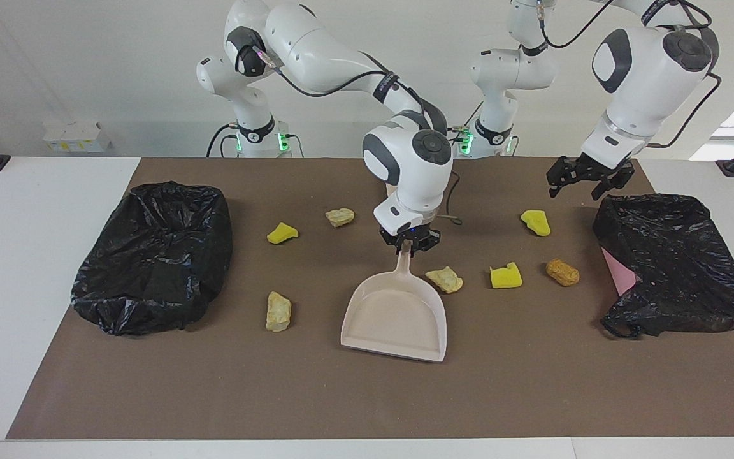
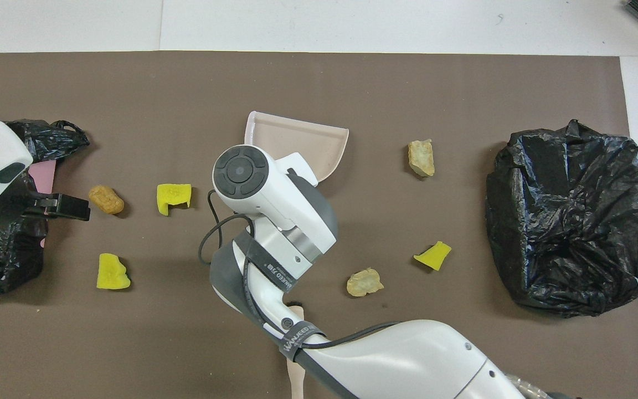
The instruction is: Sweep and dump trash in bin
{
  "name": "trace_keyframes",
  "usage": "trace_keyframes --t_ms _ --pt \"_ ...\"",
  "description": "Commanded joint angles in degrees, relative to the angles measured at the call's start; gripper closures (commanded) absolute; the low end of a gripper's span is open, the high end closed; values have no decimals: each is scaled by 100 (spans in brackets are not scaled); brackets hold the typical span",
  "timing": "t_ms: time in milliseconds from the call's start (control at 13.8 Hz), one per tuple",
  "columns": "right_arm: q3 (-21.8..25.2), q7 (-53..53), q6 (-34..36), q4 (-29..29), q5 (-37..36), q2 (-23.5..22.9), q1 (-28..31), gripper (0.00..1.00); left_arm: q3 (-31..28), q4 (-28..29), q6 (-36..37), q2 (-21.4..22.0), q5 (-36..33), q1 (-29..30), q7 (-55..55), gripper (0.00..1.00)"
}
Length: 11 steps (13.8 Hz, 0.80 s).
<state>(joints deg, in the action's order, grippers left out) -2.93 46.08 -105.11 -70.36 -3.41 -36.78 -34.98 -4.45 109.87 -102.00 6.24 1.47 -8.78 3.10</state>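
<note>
Yellow and tan trash (image 1: 506, 276) is scattered on the brown mat (image 1: 367, 395), seven lumps in all, none swept or binned. One tan lump (image 1: 445, 279) lies just beside the pink dustpan (image 1: 395, 319). The dustpan handle is clamped in the right gripper (image 1: 406, 245); lift-off cannot be confirmed. The left gripper (image 1: 580, 182), fingers apart, is held over the mat near the bagged bin (image 1: 679, 268). Sweeping and dumping are both left.
</note>
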Motion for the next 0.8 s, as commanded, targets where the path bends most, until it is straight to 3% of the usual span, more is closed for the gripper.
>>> trace_keyframes --t_ms 0,290,507,724 --pt "-58 -1122 113 -259 -99 390 263 100 -82 228 -171 184 46 -168 33 0" --pt "-58 -3642 113 -917 -90 1075 711 100 -82 289 -171 176 46 -501 -37 0" --pt "-49 -5131 420 -971 -125 1243 984 100 -82 526 -302 167 142 -887 -81 0" --pt "-49 -6781 482 -1059 -309 1261 1160 100 -82 1018 -881 150 152 -1440 -712 0"
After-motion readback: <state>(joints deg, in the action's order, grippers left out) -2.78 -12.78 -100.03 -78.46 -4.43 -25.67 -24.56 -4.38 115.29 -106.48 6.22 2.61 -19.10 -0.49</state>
